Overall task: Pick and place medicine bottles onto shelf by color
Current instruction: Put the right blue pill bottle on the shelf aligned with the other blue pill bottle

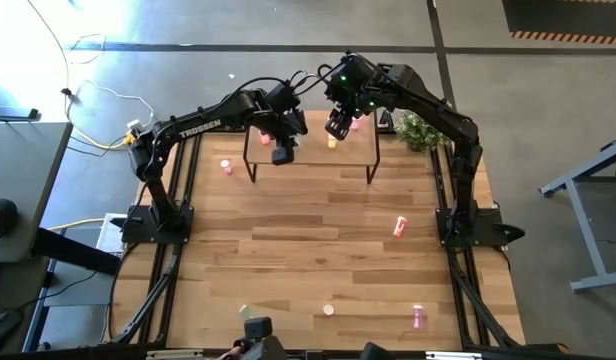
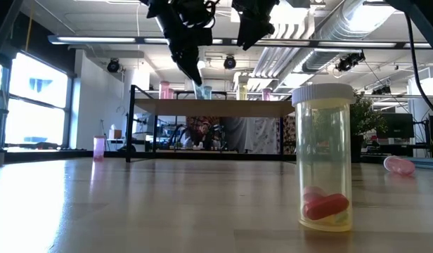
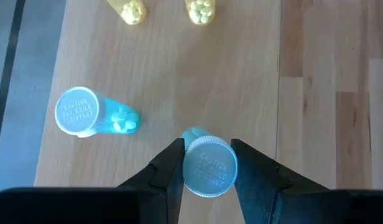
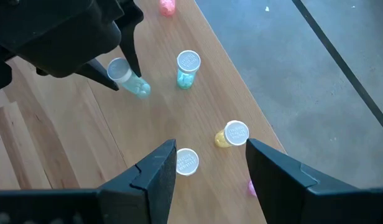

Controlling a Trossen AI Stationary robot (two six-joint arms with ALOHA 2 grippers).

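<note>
left gripper [image 3: 207, 163] pinches a teal bottle [image 3: 208, 169] over the shelf [image 3: 166, 81], just beside another teal bottle [image 3: 92, 114] — placing step. next: lower, release upright. right gripper [image 4: 210, 158] hangs open nearby.

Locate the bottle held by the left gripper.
In the left wrist view, the teal bottle sits between the left gripper's fingers over the shelf, beside another teal bottle.
</note>
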